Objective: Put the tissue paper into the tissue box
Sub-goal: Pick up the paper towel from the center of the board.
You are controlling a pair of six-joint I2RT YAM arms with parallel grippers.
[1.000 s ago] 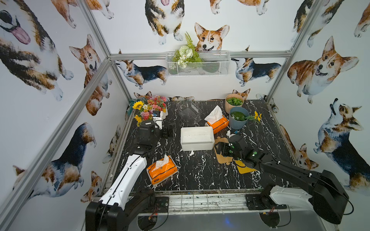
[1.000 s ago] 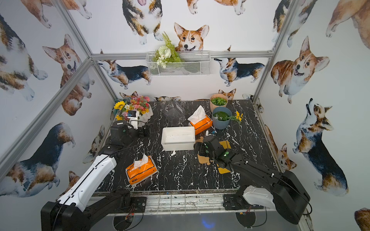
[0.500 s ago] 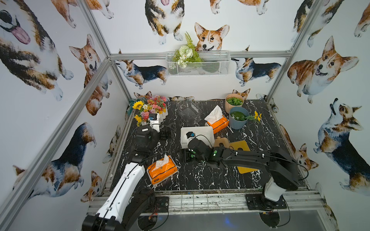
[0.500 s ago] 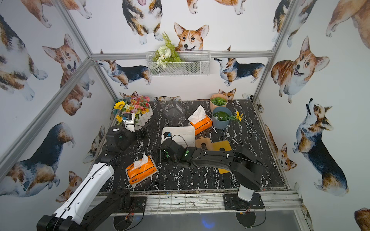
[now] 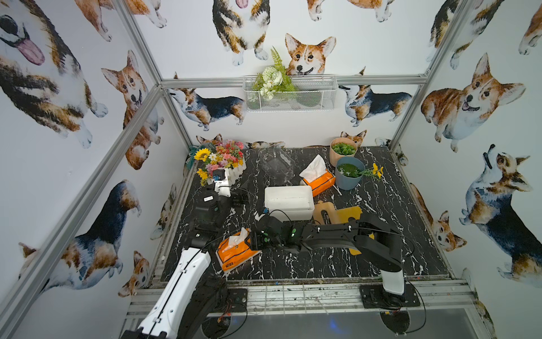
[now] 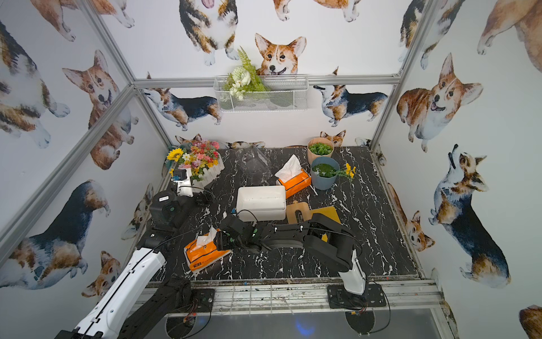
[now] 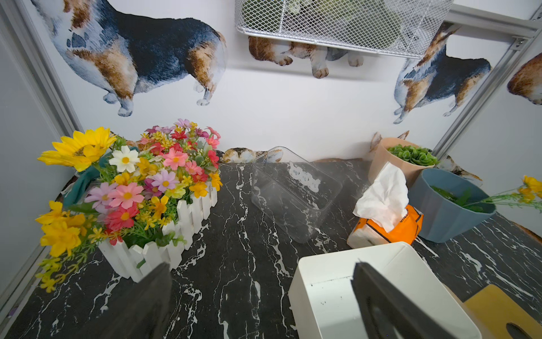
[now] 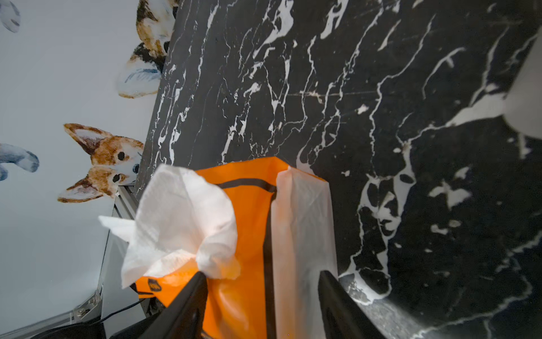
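Front-left of white tissue box (image 5: 289,199): orange tissue pack (image 5: 234,255) on counter (image 5: 293,264).
Right jaws: apart, straddling pack end (not visibly clamped).
Left jaws: wide apart, empty.
Risk: shallow pinch, pack slips.

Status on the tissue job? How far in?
Done: tissue box stands open and empty, slotted lid beside it. In hand: right gripper straddles the near orange tissue pack, which lies on the table; firm grip unclear. The left gripper is open, holding nothing. Left: lift the pack, put it in the box.
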